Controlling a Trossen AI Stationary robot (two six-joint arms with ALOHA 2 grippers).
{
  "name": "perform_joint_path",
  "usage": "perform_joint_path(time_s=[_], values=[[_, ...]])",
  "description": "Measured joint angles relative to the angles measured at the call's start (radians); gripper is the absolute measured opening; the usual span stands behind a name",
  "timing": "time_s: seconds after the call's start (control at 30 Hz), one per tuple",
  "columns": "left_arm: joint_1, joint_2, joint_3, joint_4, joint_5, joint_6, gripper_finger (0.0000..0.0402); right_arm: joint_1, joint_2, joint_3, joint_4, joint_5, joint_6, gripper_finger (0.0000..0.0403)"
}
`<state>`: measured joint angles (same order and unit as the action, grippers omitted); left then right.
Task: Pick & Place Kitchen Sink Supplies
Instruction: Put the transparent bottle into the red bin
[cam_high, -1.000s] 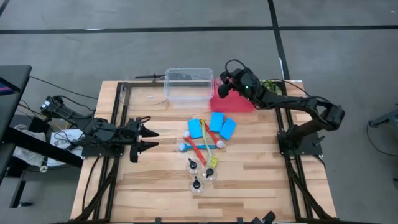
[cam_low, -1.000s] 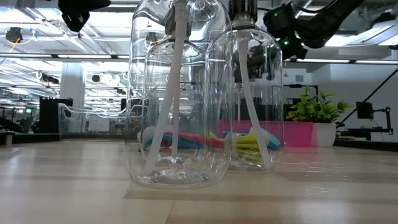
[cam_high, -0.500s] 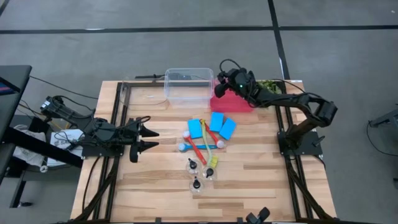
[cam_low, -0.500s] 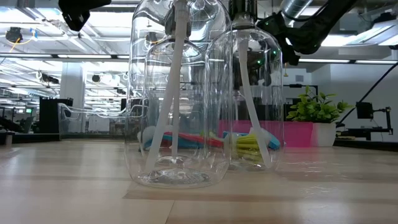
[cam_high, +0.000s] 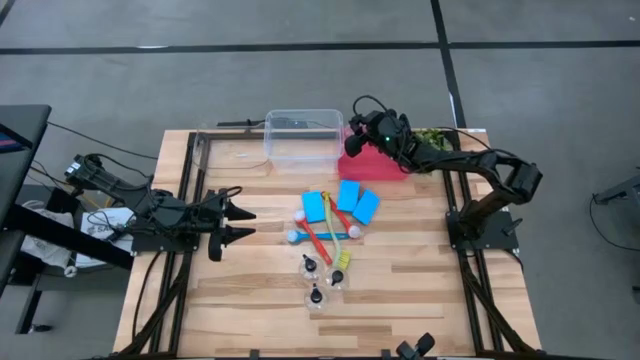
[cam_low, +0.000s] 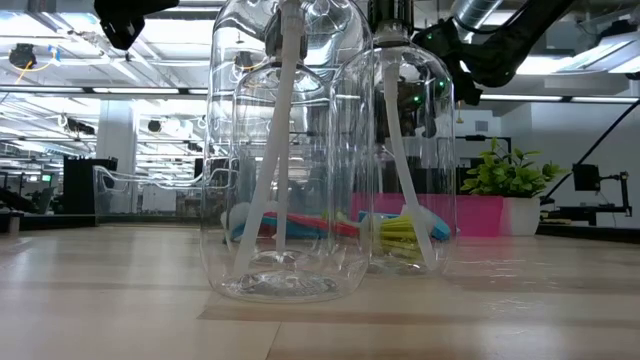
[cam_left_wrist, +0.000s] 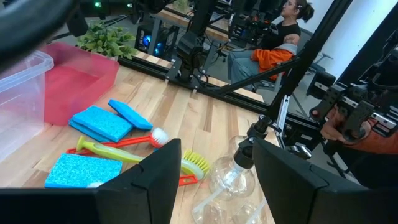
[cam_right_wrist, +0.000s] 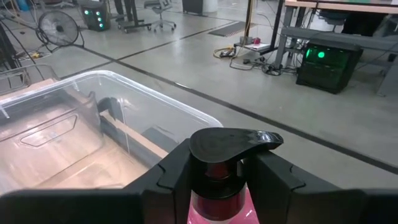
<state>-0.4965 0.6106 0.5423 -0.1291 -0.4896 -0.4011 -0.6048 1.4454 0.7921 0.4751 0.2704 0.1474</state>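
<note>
Black and curved, the pump top of a small clear bottle (cam_right_wrist: 233, 155) sits between our right gripper's (cam_high: 352, 143) fingers, which clamp its neck above the translucent red tray (cam_high: 385, 165) beside the clear plastic tub (cam_high: 302, 135). Mid-table on the pale wooden slatted table (cam_high: 230, 300) we see three bright blue rectangular sponges (cam_high: 346, 203), thin red, blue and yellow-green long-handled brushes (cam_high: 322, 236), and three more clear pump bottles (cam_high: 325, 279) nearer the front edge. Our left gripper (cam_high: 242, 224) waits at the left of the table, fingers spread wide and holding nothing.
</note>
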Motion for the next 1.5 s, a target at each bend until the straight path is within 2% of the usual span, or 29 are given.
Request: perform_joint_path(time_s=[0.3, 0.47, 0.9, 1.23, 1.5], values=[[0.0, 0.0, 0.0, 0.0, 0.0, 0.0, 0.0202, -0.006, 0.0, 0.0, -0.002, 0.0, 0.0, 0.0185], [0.0, 0.0, 0.0, 0.0, 0.0, 0.0, 0.0202, -0.006, -0.001, 0.0, -0.003, -0.001, 0.001, 0.0201], [0.0, 0.0, 0.0, 0.003, 0.0, 0.0, 0.0202, -0.006, -0.001, 0.0, -0.003, -0.009, 0.027, 0.0194], [0.0, 0.0, 0.0, 0.01, 0.0, 0.0, 0.0202, -0.004, -0.02, 0.0, -0.003, -0.012, 0.042, 0.0204], [0.0, 0.0, 0.0, 0.011, 0.0, 0.0, 0.0202, -0.005, -0.035, 0.0, -0.071, -0.012, 0.067, 0.0202]])
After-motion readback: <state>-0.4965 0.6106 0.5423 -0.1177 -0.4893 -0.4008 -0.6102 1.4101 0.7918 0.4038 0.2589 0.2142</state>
